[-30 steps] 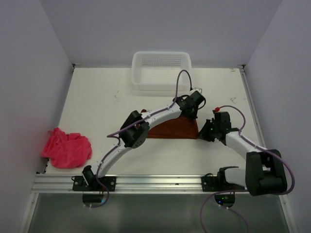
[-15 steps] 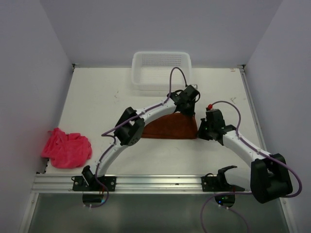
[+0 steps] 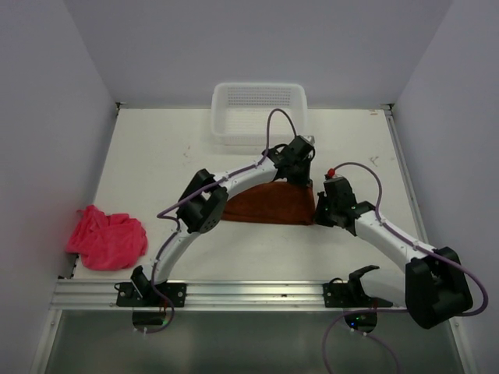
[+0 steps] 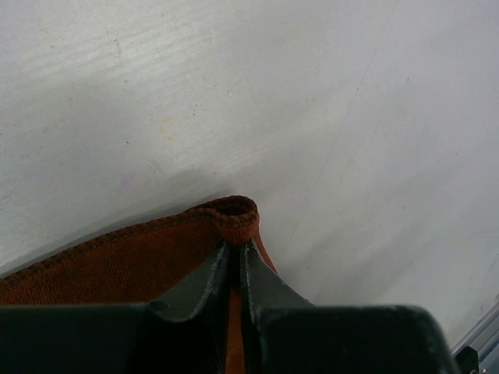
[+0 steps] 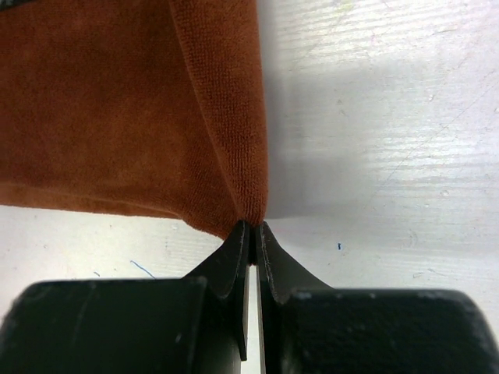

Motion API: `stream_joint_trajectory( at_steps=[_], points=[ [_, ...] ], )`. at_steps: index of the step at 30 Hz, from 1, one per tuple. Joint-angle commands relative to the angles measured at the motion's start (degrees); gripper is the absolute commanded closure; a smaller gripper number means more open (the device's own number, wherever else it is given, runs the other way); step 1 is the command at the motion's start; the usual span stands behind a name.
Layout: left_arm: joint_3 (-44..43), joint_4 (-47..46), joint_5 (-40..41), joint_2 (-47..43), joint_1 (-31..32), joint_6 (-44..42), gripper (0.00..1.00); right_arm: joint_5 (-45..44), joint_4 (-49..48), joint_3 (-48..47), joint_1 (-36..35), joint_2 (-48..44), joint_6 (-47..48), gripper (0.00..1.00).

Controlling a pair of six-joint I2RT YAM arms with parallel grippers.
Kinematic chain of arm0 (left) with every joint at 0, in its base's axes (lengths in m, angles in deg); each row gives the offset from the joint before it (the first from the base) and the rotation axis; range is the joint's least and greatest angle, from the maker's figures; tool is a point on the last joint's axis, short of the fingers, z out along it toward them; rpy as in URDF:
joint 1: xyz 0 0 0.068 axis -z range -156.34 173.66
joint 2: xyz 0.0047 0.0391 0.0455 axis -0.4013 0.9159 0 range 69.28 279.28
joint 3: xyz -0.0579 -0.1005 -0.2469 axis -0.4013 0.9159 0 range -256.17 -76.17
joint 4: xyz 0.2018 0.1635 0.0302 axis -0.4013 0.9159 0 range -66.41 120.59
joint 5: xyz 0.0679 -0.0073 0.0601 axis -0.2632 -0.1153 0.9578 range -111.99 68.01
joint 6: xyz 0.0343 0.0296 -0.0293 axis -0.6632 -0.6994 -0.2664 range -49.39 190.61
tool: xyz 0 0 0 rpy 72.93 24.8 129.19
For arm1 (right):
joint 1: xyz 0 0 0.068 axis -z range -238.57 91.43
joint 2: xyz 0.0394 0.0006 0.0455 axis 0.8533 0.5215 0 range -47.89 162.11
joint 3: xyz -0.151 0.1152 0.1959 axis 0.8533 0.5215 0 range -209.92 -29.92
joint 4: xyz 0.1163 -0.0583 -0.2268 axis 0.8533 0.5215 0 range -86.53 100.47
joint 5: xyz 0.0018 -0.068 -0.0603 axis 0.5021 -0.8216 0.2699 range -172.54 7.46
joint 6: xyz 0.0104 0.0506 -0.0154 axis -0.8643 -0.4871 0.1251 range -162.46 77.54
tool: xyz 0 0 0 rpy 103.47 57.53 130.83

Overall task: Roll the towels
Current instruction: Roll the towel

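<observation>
The rust-brown towel (image 3: pixel 269 206) lies spread in the middle of the table, between both arms. My left gripper (image 3: pixel 302 178) is at its far right corner; in the left wrist view its jaws are shut on the hemmed corner of the rust-brown towel (image 4: pixel 234 218). My right gripper (image 3: pixel 318 214) is at the near right corner; in the right wrist view it pinches the rust-brown towel (image 5: pixel 140 117) at its corner tip. The bright pink towel (image 3: pixel 107 238) lies crumpled at the table's left edge, far from both grippers.
A white mesh basket (image 3: pixel 258 114) stands at the back middle of the table, just beyond the left gripper. Grey walls close in the table on the left, right and back. A metal rail (image 3: pixel 249 294) runs along the near edge.
Both grippers rose slightly at the brown towel's right corners. The left jaws closed tighter on the corner. The pink towel stayed put.
</observation>
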Motion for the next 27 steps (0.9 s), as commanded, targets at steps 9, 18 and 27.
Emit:
stream_joint_trajectory(
  at_steps=[9,18,27],
  points=[
    [5.1,-7.9,-3.1,-7.3,-2.6,-1.4,0.89,-6.5,4.4,-6.3,-4.0,-0.5,-0.1,1.0],
    [7.3,-9.7,-3.9,-8.0,-2.8,-2.4,0.87,-12.2,11.1,-10.8,-4.0,1.1,-0.9,1.0],
    [7.3,-10.7,-5.1,-8.3,-3.5,-3.3,0.94,-11.6,9.7,-10.7,-4.2,1.2,1.9,1.0]
  ],
)
